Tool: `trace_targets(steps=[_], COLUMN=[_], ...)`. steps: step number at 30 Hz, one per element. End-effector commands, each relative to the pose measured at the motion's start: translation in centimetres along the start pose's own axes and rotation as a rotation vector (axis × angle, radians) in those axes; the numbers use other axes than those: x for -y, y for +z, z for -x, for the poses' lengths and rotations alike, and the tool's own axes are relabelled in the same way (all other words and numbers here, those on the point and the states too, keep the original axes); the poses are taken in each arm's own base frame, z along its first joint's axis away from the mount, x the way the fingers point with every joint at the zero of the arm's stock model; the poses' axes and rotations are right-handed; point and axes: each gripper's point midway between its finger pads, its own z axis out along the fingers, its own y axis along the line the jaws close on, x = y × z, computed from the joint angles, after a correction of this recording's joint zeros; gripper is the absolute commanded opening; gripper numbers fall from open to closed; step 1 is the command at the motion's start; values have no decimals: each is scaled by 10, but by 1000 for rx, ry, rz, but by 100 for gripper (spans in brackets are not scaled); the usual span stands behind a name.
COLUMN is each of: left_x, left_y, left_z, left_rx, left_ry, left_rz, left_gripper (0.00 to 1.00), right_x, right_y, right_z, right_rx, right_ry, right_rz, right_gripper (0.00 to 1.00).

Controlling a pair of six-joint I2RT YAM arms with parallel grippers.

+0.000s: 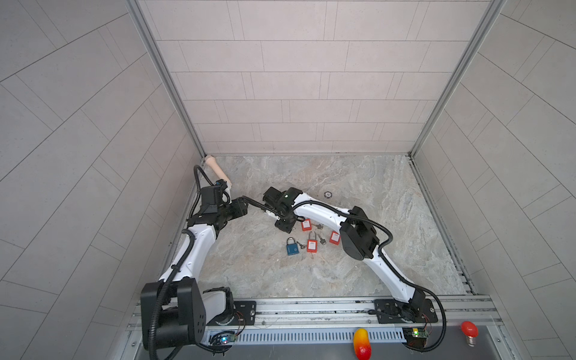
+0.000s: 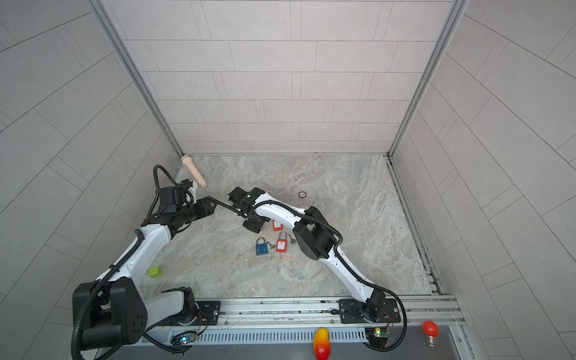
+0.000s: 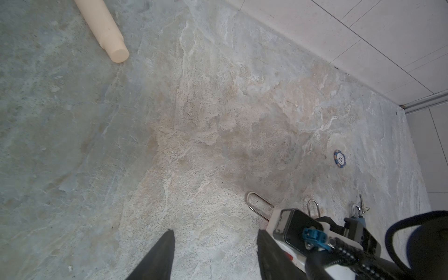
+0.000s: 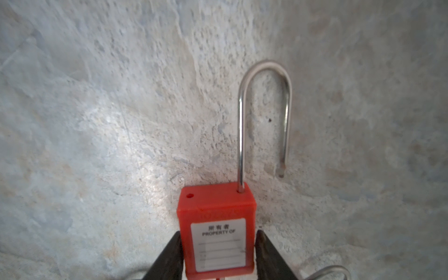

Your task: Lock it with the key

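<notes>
Printed in black on the white paper label (image 4: 218, 243) of the red plastic padlock (image 4: 215, 208): "所有者" above "PROPERTY OF", with blank ruled lines beneath. Reads "10" on the round blue-and-white chip (image 3: 340, 158).

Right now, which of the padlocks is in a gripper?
The red plastic padlock with the long steel shackle, between the fingers of the right gripper; the blue padlock and other red padlocks lie loose.

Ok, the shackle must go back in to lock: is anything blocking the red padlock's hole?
Nothing visible: the hole atop the red padlock is unblocked, the shackle swung aside, and the fingers of the right gripper grip only its sides.
</notes>
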Motion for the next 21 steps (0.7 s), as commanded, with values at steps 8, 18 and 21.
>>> trace_targets(steps=[8,18,21], left_x=[11,14,17], left_y=[2,2,2], left_z=[0,-10,-12], left_rx=[-26,-73,-73], left_ry=[15,6,11], left_rz=[-66,-95,-117], left_gripper=[61,65,65], right_x=[-13,-7,4], right_y=[25,4,-27], right_z=[-5,0,4], right_rx=[-34,43,113], right_ry=[-51,-49,-96], right_rz=[63,147,120], right_gripper=[45,26,26])
